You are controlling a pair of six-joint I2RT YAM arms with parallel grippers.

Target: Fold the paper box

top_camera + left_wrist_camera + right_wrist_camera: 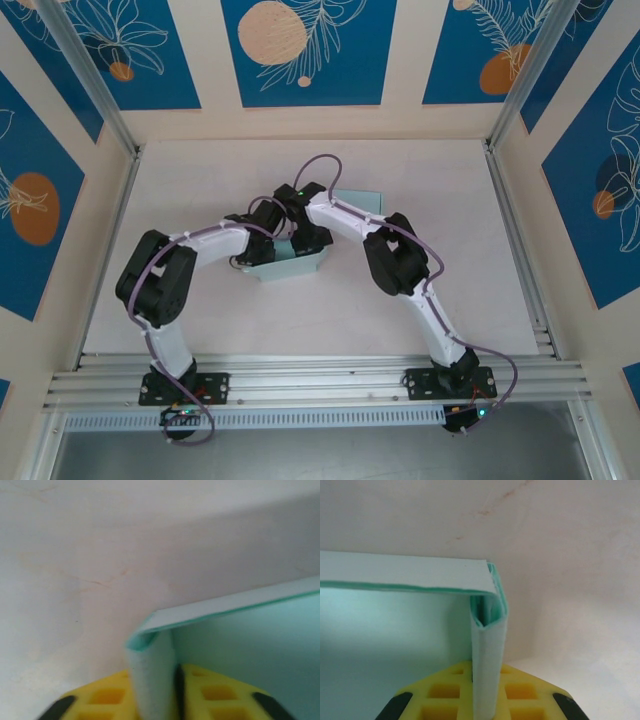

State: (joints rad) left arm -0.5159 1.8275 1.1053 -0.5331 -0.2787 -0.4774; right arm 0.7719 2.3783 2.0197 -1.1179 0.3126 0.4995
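Table [420,180]: pale, faint stains, metal rails [118,215] along the sides.
Room: cream walls, blue leaf panels [300,50].
Paper box [290,268]: mint, table centre, between the arms.
Left gripper [152,695]: yellow pads clamped on a box wall.
Right gripper [485,695]: pads clamped on a folded corner flap.

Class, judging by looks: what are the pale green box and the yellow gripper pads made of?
The pale green paper box looks like thin matte card, given sharp creases and layered edges. The yellow gridded pads seem moulded plastic or rubber, smooth with square recesses.

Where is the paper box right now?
In the top view the paper box sits centrally on the table; left gripper and right gripper each pinch one wall.
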